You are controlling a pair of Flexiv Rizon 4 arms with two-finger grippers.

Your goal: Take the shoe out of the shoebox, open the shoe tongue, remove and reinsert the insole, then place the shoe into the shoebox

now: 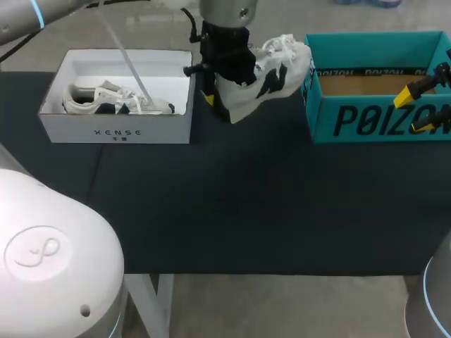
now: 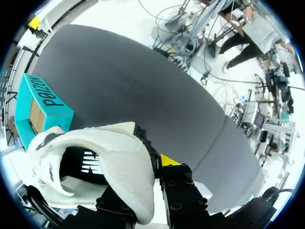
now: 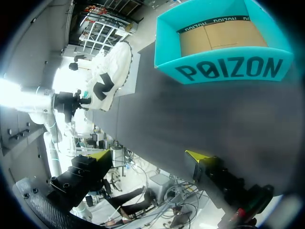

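Note:
A white shoe with black markings hangs in the air above the table's far middle, between the two boxes. My left gripper is shut on its heel end, toe pointing right. In the left wrist view the shoe fills the space between the left gripper's fingers, its opening facing the camera. The teal shoebox stands at the far right, open, with brown cardboard inside. My right gripper hovers open at that box's right end. In the right wrist view the right gripper holds nothing, with the teal box and the shoe ahead.
A white shoebox stands open at the far left with a second pale shoe and its laces inside. The dark cloth-covered table stretches toward me in front of both boxes.

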